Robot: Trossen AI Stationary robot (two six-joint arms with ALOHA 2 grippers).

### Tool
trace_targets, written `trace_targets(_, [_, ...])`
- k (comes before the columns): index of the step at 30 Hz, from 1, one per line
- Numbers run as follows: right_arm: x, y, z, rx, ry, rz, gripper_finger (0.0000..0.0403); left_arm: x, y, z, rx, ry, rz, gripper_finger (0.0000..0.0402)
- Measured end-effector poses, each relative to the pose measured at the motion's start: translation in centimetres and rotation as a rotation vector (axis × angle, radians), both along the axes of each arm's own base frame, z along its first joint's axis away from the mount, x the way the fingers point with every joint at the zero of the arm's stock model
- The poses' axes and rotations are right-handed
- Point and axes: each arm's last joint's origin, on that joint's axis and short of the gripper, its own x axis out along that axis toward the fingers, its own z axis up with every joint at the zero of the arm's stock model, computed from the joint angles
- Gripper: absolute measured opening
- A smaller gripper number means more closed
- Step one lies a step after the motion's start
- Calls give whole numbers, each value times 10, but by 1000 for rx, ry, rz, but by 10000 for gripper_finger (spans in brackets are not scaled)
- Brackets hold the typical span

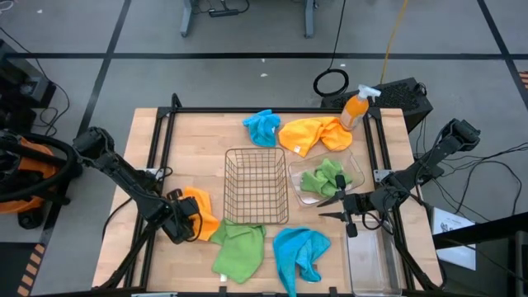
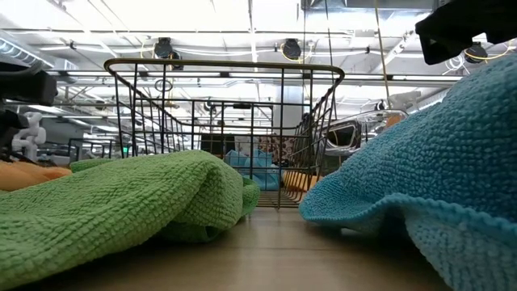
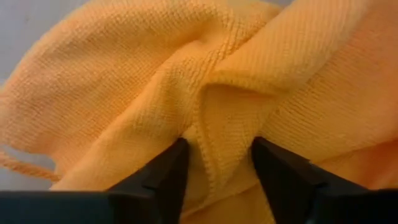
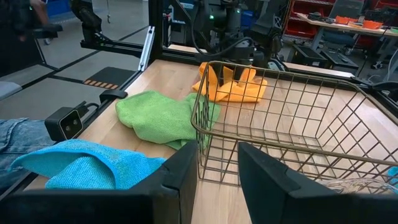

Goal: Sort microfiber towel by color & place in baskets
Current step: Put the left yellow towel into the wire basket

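My left gripper [image 1: 183, 221] stands over an orange towel [image 1: 202, 216] near the table's left front, left of the copper wire basket [image 1: 227, 173]. It points steeply down, open, with a raised fold [image 3: 217, 124] of the towel between its fingers. A green towel [image 1: 239, 247] and a blue towel [image 1: 299, 252] lie rumpled near the front edge. Another blue towel [image 1: 262, 126] and another orange towel [image 1: 313, 134] lie behind the basket. A green towel [image 1: 323, 177] lies in the clear tub [image 1: 356, 165]. My right gripper [image 1: 334, 206] hovers open beside the tub. My left gripper comes at the orange towel from above, pointing steeply down. Its two fingertips [image 3: 171, 168] rest in the cloth on either side of a raised fold [image 3: 219, 143]. The towel lies bunched on the table. How many layers the fold has I cannot tell.
A clear rectangular bin [image 1: 373, 264] stands at the front right. An orange spray bottle [image 1: 356, 107] and a black box [image 1: 404, 95] are at the back right. A black frame rail [image 1: 161, 140] runs along the table's edges.
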Motion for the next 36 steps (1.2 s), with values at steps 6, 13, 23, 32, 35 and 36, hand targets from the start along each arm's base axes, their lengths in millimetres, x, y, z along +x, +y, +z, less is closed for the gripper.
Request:
trace_targets(6, [0, 0, 0, 0, 0, 0, 107, 1, -1, 0, -8, -13, 2, 50])
trace_targets(13, [0, 0, 0, 0, -1, -3, 107, 4, -3, 3, -8, -40, 25, 22])
trace_targets(23, [2, 0, 9, 42, -85, -42, 107, 12, -10, 23, 0, -46, 31, 11])
trace_targets(32, [2, 0, 13, 37, -127, -50, 107, 18, -14, 61, 90, -39, 57, 10])
trace_targets(35, [2, 0, 17, 51, -157, -50, 107, 20, -15, 76, 126, -46, 59, 10])
trace_targets(36, [3, 0, 18, 53, -171, -50, 107, 20, -15, 81, 141, -51, 59, 10])
